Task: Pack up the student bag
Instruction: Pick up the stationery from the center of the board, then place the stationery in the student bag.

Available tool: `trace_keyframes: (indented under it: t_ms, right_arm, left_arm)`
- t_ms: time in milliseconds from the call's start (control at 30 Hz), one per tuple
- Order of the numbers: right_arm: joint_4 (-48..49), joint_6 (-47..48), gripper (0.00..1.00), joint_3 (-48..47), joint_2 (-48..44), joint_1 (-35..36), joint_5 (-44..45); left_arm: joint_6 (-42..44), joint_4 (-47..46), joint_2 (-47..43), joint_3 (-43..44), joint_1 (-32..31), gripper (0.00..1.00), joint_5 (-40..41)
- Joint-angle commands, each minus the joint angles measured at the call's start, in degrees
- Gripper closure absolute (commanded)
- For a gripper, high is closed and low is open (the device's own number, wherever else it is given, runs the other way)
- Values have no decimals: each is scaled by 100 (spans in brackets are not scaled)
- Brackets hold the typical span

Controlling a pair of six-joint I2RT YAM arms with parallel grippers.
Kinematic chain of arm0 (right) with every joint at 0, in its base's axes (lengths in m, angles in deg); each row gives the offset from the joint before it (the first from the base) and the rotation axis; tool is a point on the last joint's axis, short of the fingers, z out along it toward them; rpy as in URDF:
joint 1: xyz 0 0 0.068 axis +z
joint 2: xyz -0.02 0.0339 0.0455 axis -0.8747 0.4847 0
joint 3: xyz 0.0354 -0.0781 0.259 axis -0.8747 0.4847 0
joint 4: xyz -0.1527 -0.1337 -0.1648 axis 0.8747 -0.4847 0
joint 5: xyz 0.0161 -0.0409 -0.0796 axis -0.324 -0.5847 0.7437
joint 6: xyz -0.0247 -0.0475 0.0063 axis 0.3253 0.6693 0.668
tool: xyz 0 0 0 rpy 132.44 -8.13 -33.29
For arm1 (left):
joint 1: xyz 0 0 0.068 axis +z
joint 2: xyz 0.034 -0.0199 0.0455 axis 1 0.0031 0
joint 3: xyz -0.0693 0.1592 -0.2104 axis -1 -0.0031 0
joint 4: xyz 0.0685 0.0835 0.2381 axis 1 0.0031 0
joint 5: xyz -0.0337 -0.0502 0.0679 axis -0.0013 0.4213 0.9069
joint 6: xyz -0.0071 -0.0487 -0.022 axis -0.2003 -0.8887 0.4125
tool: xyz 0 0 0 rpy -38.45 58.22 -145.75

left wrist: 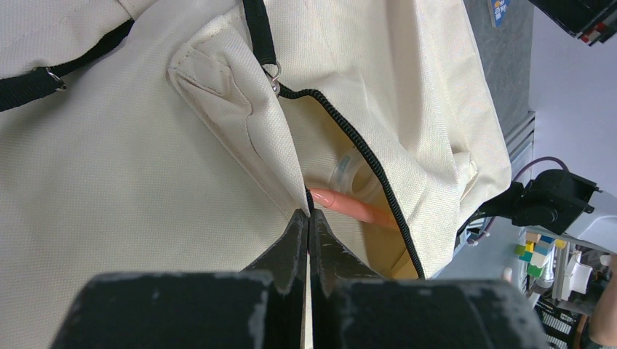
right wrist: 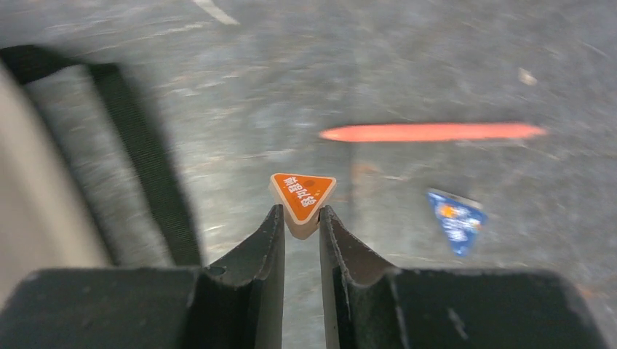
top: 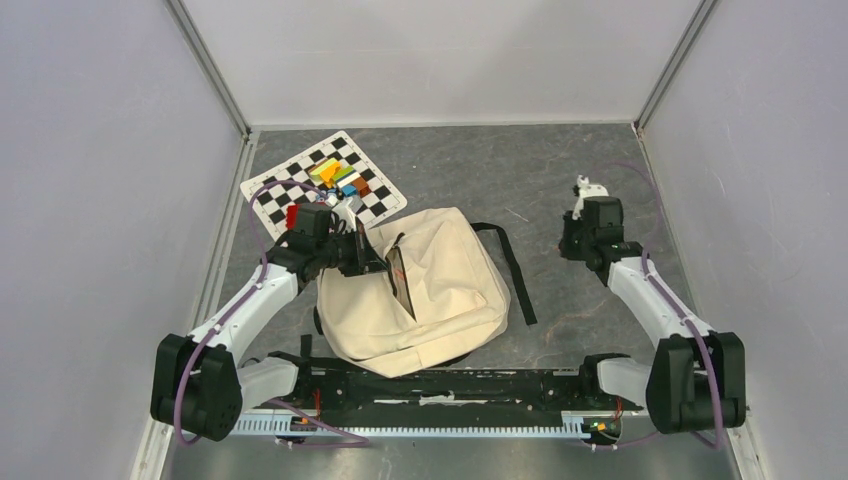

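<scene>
left gripper [left wrist: 309, 215]: jaws pressed together, pinching the cream lip of the bag's opening at the tips.
student bag [top: 440, 290]: cream canvas, lying on the table [top: 500, 170] right under and ahead of the left gripper, between the two arms; well off to the left of the right gripper.
zipper [left wrist: 364, 153]: black teeth, unzipped, running away from the left fingertips along the far lip.
pink stick [left wrist: 356, 209]: inside the opening, just past the left fingertips; cannot tell what it is.
clear container [left wrist: 349, 171]: deeper in the opening, beyond the pink stick, mostly hidden.
right gripper [right wrist: 300, 216]: jaws narrow, pinching the lower corner of the orange triangle.
orange triangle [right wrist: 302, 190]: flat piece, pale sides, print on top unreadable; sticks out just past the fingertips.
black strap [right wrist: 145, 167]: on the table left of the right gripper, beside the bag's edge.
blue triangle [right wrist: 455, 218]: ahead and right of the right gripper, blurred.
orange-pink pen [right wrist: 429, 132]: farther ahead, lying crosswise, blurred.
checkerboard sheet [top: 290, 195]: beyond the left gripper, coloured blocks [top: 340, 178] on it.
</scene>
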Motion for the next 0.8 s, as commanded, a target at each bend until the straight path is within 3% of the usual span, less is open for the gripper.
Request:
trace_keyframes:
  t_ms: [0, 300, 767]
  right_arm:
    - [-319, -238, 100, -736, -425, 1030, -121]
    - [-568, -492, 100, -1977, -424, 3033, 342]
    - [-386, 495, 100, -3541, 1421, 5882, 260]
  left_arm:
    - [199, -105, -41, 233, 45, 98, -135]
    - [207, -97, -65, 223, 45, 98, -100]
    - [234, -53, -72, 233, 54, 98, -47]
